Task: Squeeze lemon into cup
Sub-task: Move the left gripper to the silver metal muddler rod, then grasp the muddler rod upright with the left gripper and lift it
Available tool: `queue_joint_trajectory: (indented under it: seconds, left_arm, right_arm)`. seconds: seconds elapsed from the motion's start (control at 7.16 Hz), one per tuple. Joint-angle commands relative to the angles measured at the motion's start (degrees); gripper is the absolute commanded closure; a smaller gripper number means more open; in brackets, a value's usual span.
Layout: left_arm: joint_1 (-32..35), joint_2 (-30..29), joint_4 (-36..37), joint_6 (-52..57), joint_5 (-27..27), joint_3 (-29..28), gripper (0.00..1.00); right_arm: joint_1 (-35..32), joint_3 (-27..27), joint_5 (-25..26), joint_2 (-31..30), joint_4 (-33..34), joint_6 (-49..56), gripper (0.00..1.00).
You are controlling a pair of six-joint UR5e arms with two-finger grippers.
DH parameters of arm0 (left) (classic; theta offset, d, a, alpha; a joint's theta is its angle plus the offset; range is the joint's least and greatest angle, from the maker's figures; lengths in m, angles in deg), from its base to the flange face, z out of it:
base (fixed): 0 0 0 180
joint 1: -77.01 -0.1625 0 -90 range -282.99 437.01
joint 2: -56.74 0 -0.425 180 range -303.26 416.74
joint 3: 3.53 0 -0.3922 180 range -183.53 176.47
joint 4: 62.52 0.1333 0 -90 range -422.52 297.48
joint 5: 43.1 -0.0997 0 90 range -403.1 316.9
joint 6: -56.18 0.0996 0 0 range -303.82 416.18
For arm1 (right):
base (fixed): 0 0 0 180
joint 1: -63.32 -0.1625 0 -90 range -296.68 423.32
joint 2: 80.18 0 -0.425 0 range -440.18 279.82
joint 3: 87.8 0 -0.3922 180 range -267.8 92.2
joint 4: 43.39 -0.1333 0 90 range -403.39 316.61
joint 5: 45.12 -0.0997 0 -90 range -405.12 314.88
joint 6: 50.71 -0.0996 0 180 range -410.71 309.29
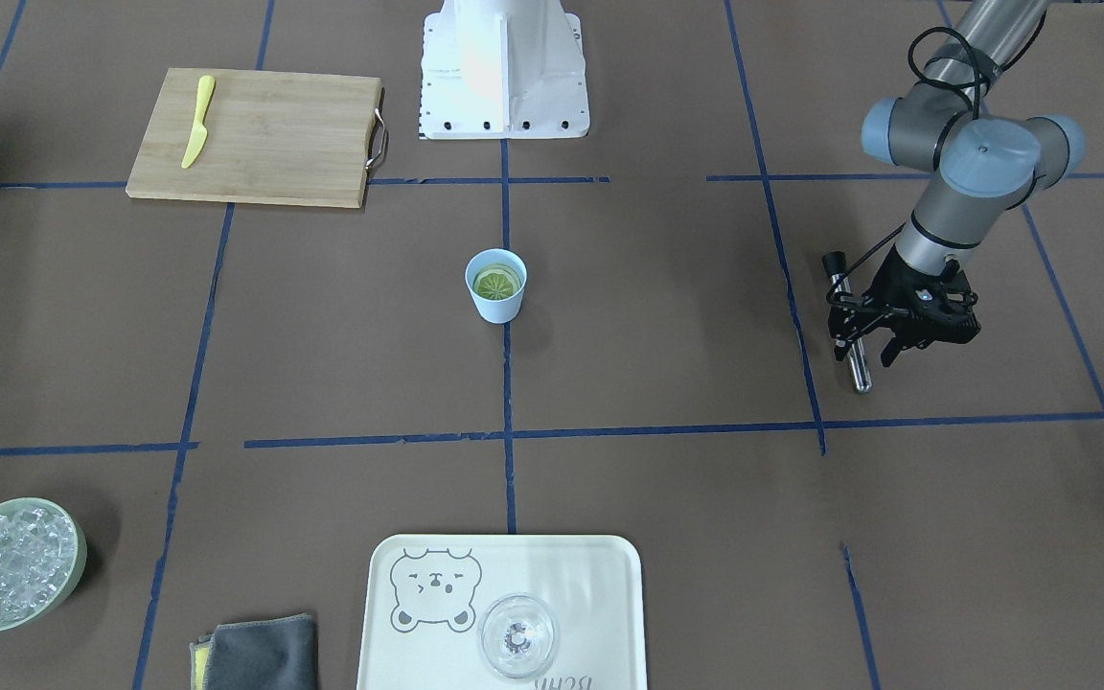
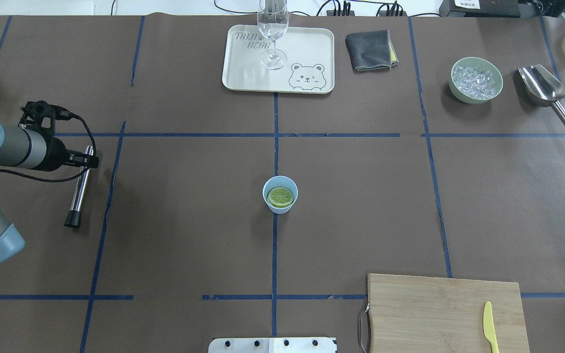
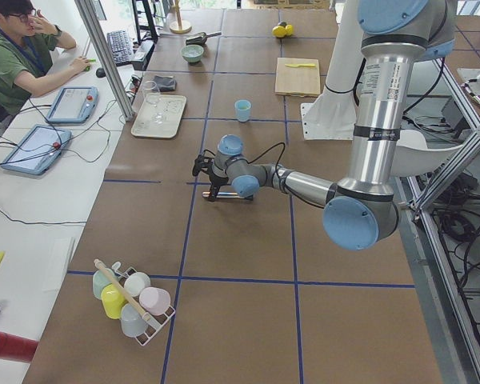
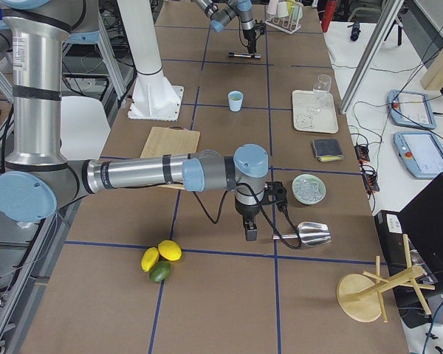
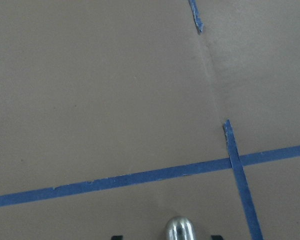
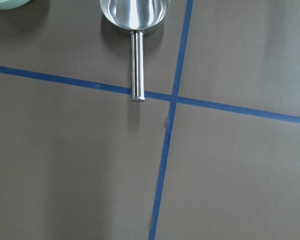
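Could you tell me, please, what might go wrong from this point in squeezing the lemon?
The green lemon slice lies flat inside the small light-blue plastic cup, nearly filling its mouth; a gripper reaching in may tip the cup. The left gripper is open astride a black-tipped steel rod, so it could drag that rod when moving off.

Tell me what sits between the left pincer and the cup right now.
Nothing stands there. In the overhead view, the stretch from the left pincer to the cup is bare brown table cover, crossed only by a blue tape line.
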Motion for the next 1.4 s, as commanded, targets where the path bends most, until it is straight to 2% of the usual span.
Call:
queue_joint_trajectory:
  seconds: [0.0, 0.7, 0.84, 0.98, 1.12, 1.26]
  left_arm:
    - [-0.29, 0.01, -0.08, -0.09, 0.08, -0.09, 0.32]
    - [-0.82, -0.25, -0.08, 0.00, 0.08, -0.70, 0.32]
    - [-0.82, -0.17, -0.08, -0.09, 0.08, -0.70, 0.44]
    - [-0.82, -0.25, -0.08, -0.18, 0.08, -0.62, 0.87]
    - [-0.82, -0.17, -0.08, -0.09, -0.01, -0.18, 1.00]
    - [-0.82, -0.34, 0.00, 0.52, -0.01, 1.13, 1.00]
  right_arm:
    - [0.00, -0.02, 0.01, 0.00, 0.00, 0.01, 0.00]
    - [0.00, -0.11, 0.10, 0.00, 0.00, 0.01, 0.00]
    - [0.00, -0.11, 0.10, 0.00, 0.00, 0.01, 0.00]
    - [0.00, -0.11, 0.10, 0.00, 0.00, 0.01, 0.00]
    - [0.00, -0.11, 0.10, 0.00, 0.00, 0.01, 0.00]
    - [0.00, -0.11, 0.10, 0.09, 0.00, 0.01, 0.00]
